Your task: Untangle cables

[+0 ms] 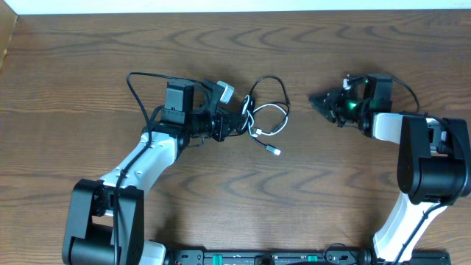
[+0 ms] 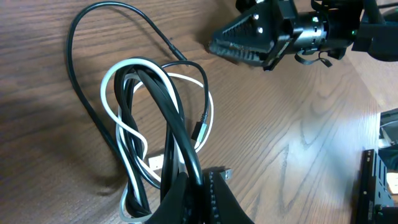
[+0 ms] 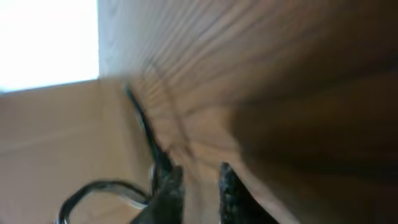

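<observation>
Because the job is to part 2 knotted cords, the left fingers [image 2: 219, 198] are clamped fully together on the black cable [image 2: 166, 106]. They pinch a doubled stretch of it at the near edge of the tangle, probably to anchor it while the other strand is worked free. From that pinch the black cable rises in a tall loop and sweeps out in 1 wide arc over the worktop [image 2: 298, 143]. The white cable [image 2: 111, 93] is threaded through the same loop and crosses the black one in several places, so the 2 are not yet separated.

Seen from overhead, the whole bundle lies near the middle of the worktop, touching the left fingers. The black cable's plug [image 1: 276, 151] trails loose toward the robot's side.

The right fingers [image 3: 169, 186] stand off to the right, well apart from the bundle and pointing at it. Their own camera is blurred, but a narrow gap shows between them and nothing is in it. That placement suggests readiness for a reach, most likely toward a loose strand on the side facing them.
</observation>
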Motion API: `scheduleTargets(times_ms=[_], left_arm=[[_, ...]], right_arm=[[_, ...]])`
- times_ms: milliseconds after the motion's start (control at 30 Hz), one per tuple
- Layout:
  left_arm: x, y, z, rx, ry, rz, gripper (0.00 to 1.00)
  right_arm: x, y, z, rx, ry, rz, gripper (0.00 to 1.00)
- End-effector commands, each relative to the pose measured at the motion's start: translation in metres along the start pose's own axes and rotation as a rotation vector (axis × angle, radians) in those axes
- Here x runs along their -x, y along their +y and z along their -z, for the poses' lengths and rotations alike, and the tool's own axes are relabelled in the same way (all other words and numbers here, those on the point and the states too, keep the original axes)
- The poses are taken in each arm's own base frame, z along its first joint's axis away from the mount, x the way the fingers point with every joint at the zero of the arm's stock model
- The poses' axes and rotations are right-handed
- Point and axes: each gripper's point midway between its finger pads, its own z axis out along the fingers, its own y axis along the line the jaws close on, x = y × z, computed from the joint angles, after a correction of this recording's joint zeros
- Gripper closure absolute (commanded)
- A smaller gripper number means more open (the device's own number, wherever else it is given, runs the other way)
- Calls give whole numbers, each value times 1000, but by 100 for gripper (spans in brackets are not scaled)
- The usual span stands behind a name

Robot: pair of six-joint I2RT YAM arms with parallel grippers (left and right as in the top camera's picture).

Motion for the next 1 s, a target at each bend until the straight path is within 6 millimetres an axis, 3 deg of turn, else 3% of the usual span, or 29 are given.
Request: scheduleTargets(times_ms=[0,167,300,433,667,967], left_arm=[[7,-13,3,-65,-17,-81,93],[7,-36,6,-201,-27,-162,93],[7,-48,9,-275,-36,-195,92],[7,-53,11,-300,-40,-212,92],[6,-52,10,-295,-39,-211,92],[7,-50,10,-286,-39,-211,93]], right_arm=[[-14,35,7,178,101,179,99],[-27,81,19,367,168,355,99],[-47,89,12,392,234,370,99],[-65,86,-4,354,266,378,99],[-99,60,-41,158,295,354,99],[-123,36,-45,53,365,342,99]])
